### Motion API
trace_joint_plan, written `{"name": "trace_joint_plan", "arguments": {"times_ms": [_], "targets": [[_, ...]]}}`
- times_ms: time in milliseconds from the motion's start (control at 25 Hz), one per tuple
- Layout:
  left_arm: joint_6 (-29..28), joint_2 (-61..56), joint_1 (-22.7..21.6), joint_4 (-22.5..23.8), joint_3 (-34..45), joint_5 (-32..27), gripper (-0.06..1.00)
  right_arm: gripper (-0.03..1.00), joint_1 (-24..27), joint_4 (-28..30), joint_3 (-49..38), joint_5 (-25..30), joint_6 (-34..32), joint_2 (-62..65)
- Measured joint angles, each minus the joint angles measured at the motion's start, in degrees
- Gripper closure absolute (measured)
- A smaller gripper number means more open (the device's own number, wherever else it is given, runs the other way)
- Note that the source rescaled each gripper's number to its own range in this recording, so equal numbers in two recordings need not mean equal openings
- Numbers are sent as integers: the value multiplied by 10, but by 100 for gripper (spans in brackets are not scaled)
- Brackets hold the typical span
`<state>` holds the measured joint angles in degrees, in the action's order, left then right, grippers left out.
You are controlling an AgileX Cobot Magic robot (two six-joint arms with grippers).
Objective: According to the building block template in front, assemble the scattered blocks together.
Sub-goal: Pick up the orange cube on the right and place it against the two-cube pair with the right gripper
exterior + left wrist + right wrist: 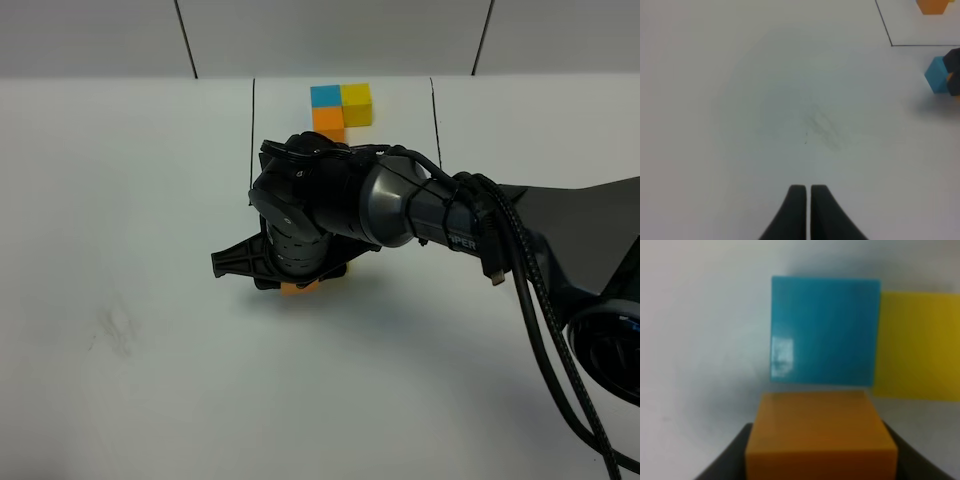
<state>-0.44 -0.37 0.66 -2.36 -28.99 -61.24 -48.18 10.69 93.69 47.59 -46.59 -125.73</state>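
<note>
- Right wrist view shows the right gripper (820,460) with its fingers pinching the orange cube (821,435), one dark finger visible on each side of it.
- Sky-blue cube (825,332) lies directly ahead of the held cube; the gap looks slight, and contact cannot be confirmed. Yellow cube (917,345) sits flush against the sky-blue one's side.
- Judgement: the orange cube is held low and square to the sky-blue face so that it can close the L shape.
- Building block template (340,108) stands at the far edge of the counter (120,220), between two thin black lines, well apart from the working spot. It serves as the reference for colour order.
- Left gripper (807,212) hangs over bare counter, fingers pressed together, holding nothing; it appears parked clear of the work.
- Counter is plain white and matte, with a faint grey scuff (822,127). Behind it is a pale panelled wall with dark seams.
</note>
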Motion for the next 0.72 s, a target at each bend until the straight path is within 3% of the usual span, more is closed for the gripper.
{"name": "trace_joint_plan", "arguments": {"times_ms": [720], "targets": [[0,0,0,0,0,1,94,42,4,2,55,41,2,-58]]}}
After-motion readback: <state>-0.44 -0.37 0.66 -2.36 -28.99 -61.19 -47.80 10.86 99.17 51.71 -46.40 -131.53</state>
